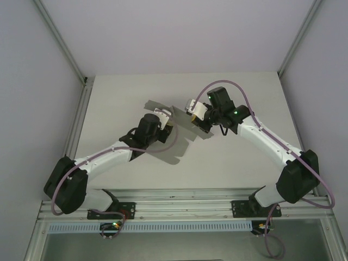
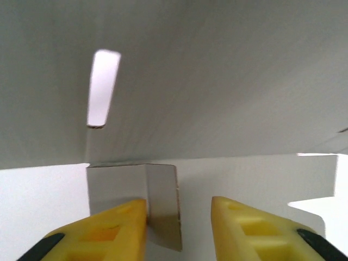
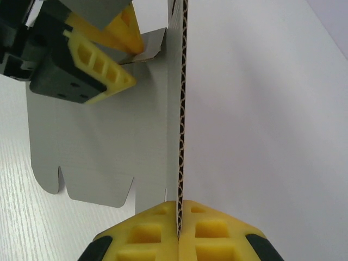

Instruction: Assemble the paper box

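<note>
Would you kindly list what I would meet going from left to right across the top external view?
Left arm's base → left gripper → right gripper → right arm's base. The paper box overlaps both grippers, so it is left out of the order.

Grey paper box [image 3: 103, 147] with wavy corrugated edge, yellow black-patched fingers [image 2: 109, 234], faintly grained white table [image 3: 22, 228]

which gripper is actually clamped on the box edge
The right gripper: its jaws are shut on the corrugated edge of the paper box. The left gripper has its jaws apart around a small flap.
</note>
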Controlling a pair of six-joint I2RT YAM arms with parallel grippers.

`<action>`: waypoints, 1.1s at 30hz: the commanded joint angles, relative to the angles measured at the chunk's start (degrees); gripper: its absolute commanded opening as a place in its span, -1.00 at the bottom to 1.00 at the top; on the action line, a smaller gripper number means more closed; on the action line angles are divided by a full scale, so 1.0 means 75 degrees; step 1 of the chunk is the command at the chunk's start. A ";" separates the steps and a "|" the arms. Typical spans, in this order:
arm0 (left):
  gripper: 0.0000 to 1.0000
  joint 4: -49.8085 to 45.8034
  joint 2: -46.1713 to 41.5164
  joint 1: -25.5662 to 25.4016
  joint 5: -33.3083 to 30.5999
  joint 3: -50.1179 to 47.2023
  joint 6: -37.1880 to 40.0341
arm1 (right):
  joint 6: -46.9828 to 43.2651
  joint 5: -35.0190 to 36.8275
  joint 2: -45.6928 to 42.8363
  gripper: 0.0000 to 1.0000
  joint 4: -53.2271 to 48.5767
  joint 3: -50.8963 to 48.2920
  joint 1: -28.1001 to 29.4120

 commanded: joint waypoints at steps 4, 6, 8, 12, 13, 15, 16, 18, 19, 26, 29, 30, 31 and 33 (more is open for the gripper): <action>0.15 0.0904 -0.1150 0.0834 0.2872 -0.0703 -0.1230 | 0.0061 -0.0155 0.0038 -1.00 0.0754 -0.0156 0.0041; 0.48 0.1518 -0.1636 0.1416 0.3799 -0.1124 -0.1874 | -0.0021 -0.0051 0.0014 -1.00 0.0820 -0.0237 0.0015; 0.82 0.1629 -0.2105 0.1986 0.4211 -0.1330 -0.2426 | -0.0171 0.0095 -0.0002 -1.00 0.0915 -0.0323 0.0010; 1.00 0.0554 -0.2940 0.2761 0.4008 -0.1260 -0.2617 | -0.0424 0.0285 -0.0003 -1.00 0.0893 -0.0343 -0.0031; 1.00 0.0200 -0.3134 0.2880 0.3852 -0.1197 -0.2600 | -0.0479 0.0336 0.0002 -1.00 0.0893 -0.0356 -0.0044; 1.00 -0.0421 -0.3454 0.3157 0.3388 -0.1093 -0.2647 | -0.0538 0.0366 -0.0008 -1.00 0.0910 -0.0355 -0.0065; 1.00 -0.0698 -0.3539 0.3316 0.3100 -0.1063 -0.2749 | -0.0561 0.0346 -0.0024 -1.00 0.0910 -0.0348 -0.0077; 1.00 -0.1222 -0.3521 0.3781 0.2647 -0.1018 -0.3080 | -0.0588 0.0297 -0.0055 -1.00 0.0934 -0.0343 -0.0078; 1.00 -0.1319 -0.3395 0.4083 0.2829 -0.1041 -0.3185 | -0.0601 0.0226 -0.0068 -1.00 0.0931 -0.0321 -0.0088; 1.00 0.0120 -0.1666 0.4566 0.6125 -0.0882 -0.3249 | -0.0604 -0.0066 -0.0010 -1.00 0.0838 -0.0214 -0.0095; 0.95 0.0927 -0.1195 0.4345 0.6556 -0.0970 -0.3134 | -0.0565 -0.0161 0.0002 -1.00 0.0852 -0.0172 -0.0097; 0.90 0.0941 -0.1079 0.4266 0.6453 -0.0938 -0.3037 | -0.0556 -0.0211 -0.0010 -1.00 0.0862 -0.0163 -0.0090; 0.85 0.0899 -0.0931 0.4154 0.6384 -0.0874 -0.2839 | -0.0526 -0.0263 -0.0026 -1.00 0.0875 -0.0160 -0.0093; 0.82 0.0708 -0.0693 0.3953 0.6079 -0.0767 -0.2539 | -0.0503 -0.0299 -0.0055 -1.00 0.0913 -0.0153 -0.0090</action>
